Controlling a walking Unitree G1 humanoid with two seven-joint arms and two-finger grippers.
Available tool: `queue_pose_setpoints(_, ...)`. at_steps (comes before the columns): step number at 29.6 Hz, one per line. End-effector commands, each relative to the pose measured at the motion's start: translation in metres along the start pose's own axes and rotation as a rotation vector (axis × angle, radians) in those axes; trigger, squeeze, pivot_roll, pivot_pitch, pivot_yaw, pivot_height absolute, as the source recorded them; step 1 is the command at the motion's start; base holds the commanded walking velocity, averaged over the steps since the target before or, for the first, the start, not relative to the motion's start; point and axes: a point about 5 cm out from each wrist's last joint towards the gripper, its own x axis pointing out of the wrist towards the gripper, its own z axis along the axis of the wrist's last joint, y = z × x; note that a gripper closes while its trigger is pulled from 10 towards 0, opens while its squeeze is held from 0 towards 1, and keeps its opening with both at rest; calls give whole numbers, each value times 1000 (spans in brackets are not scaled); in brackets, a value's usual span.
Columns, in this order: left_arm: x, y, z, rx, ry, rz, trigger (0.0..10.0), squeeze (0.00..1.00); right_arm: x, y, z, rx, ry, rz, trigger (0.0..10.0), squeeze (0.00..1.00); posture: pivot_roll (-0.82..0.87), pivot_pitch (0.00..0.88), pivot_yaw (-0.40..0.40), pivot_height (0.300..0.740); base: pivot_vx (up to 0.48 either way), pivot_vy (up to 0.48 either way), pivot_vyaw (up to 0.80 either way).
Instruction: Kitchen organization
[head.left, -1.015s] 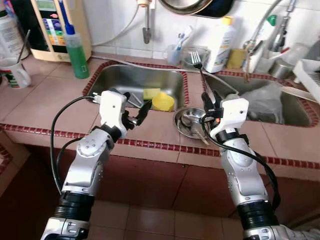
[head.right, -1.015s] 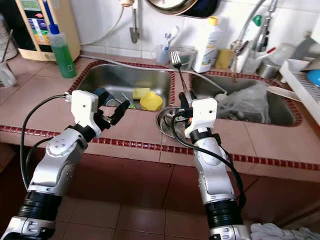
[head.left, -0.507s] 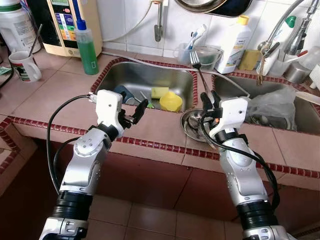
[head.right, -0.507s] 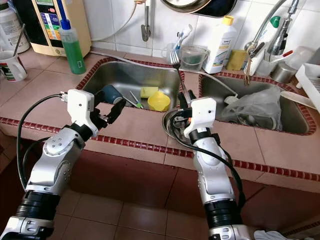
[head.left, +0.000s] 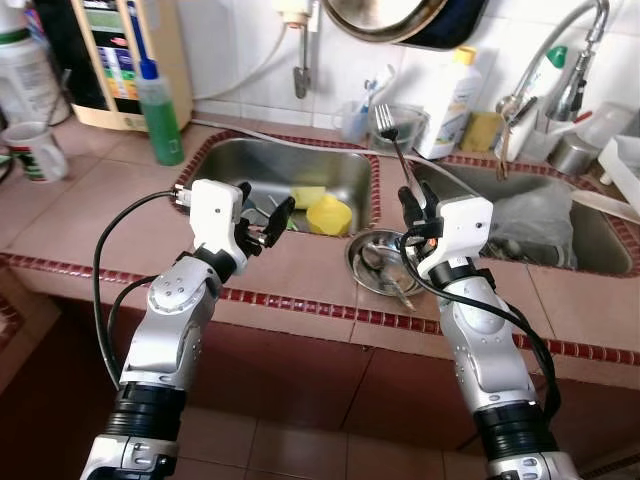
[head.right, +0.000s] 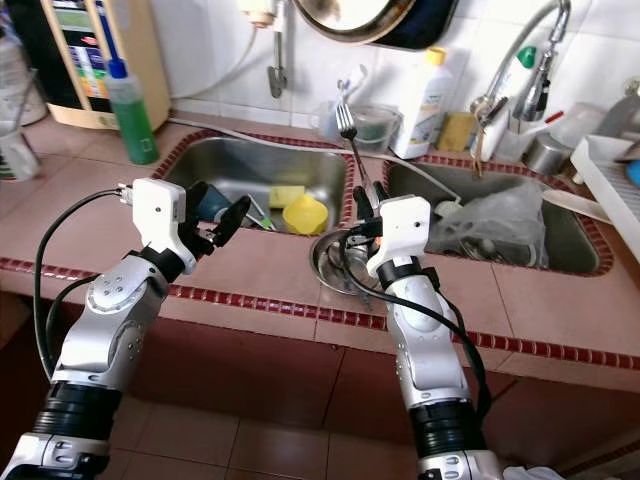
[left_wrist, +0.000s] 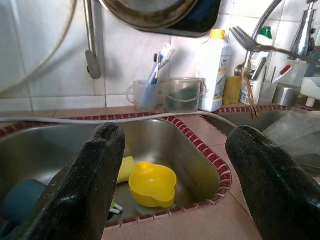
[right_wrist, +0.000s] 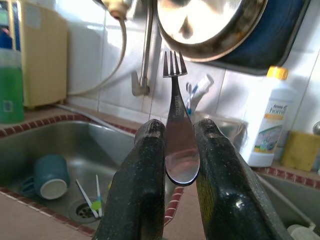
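Over the steel bowl, right gripper jaws clamping nearly level fork, left gripper jaws wide, empty

A green soap bottle and a mug stand on the tiled counter.

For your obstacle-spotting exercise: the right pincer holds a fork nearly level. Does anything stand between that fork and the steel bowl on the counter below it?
Nothing visible does. The right pincer grips the fork, tines forward, directly above the steel bowl, with only open air between them.
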Motion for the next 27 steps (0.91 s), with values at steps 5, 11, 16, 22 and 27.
queue_pose_setpoints(5, 2, -1, 1, 1, -2, -5, 10000, 0, 1, 1, 5, 0, -16, 13, 10000, 0, 141, 21, -48, 740, 305, 0, 0)
queue_pose_setpoints(11, 1, -3, 0, 1, -3, -2, 10000, 0, 0, 3, 4, -1, -11, 30, 10000, 0, 144, 16, -60, 740, 303, 0, 0)
queue_pose_setpoints(16, 0, -2, 0, -1, -5, 4, 10000, 0, 0, 4, 3, -1, -6, 41, 10000, 0, 146, 13, -66, 740, 305, 0, 0)
queue_pose_setpoints(22, -2, -2, 0, 1, -7, 6, 10000, 0, -1, 5, 2, 1, 2, 58, 10000, 0, 149, 8, -74, 740, 253, 0, 0)
queue_pose_setpoints(27, -2, -1, -1, -28, 11, 15, 10000, 0, -1, -1, -3, 19, 57, 30, 10000, 0, 150, 7, -78, 740, 0, 0, 0)
